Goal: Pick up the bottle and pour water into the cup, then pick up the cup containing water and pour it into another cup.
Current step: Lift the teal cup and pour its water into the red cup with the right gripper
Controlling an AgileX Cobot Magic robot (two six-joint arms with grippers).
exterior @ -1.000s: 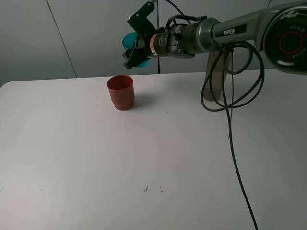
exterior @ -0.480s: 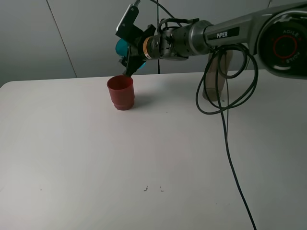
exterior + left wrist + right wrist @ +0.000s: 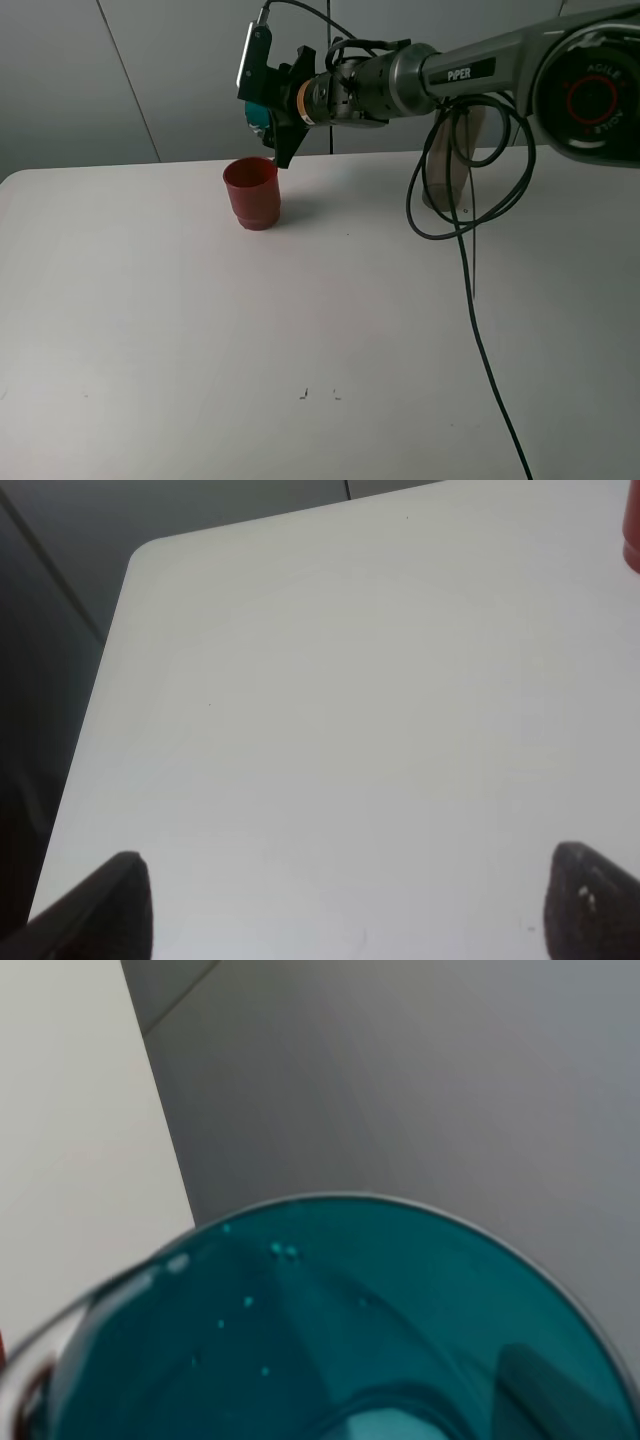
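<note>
The right gripper, jaws clamped on the teal cup, is holding it tipped over the red cup at far centre-left, the second pour likely needing more tilt above the rim; the left gripper is idling open, the bottle standing far right.

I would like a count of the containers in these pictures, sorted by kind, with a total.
Cups: 2 (teal cup, red cup)
Bottles: 1 (bottle)
Total: 3
</note>
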